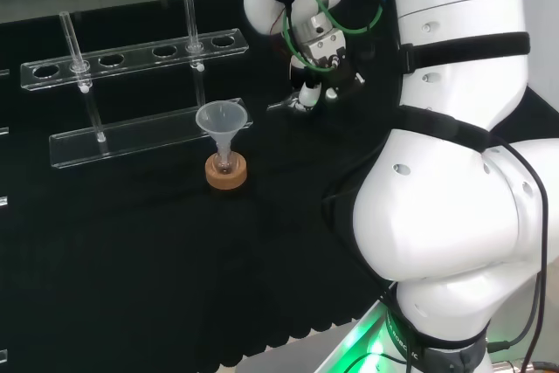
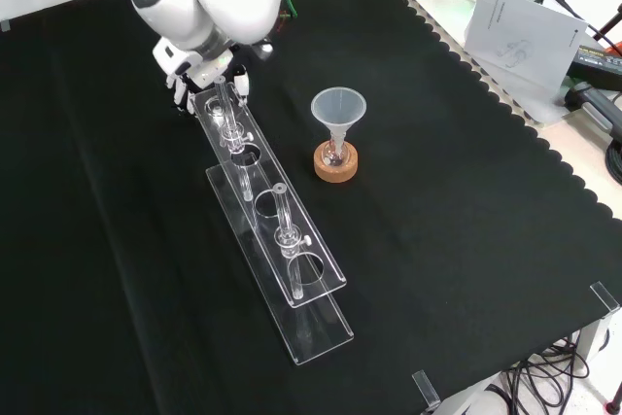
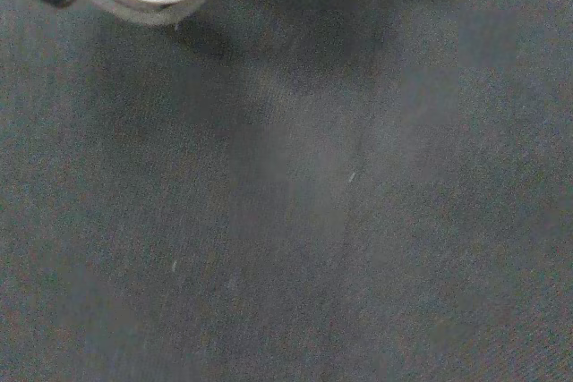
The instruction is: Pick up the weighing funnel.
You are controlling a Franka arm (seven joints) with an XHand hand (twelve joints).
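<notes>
While hanging right of the clear cone-shaped funnel in the head view, the black and white hand is pinching the small clear weighing funnel.
Likely light, slippery and fragile, it is wanting a hold across its scoop walls; the funnel's small flask is looking empty.

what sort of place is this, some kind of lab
Probably a lab bench for robot trials: a clear rack with glass tubes, a funnel in a flask on a cork ring, and a white robot arm over black cloth.
</notes>
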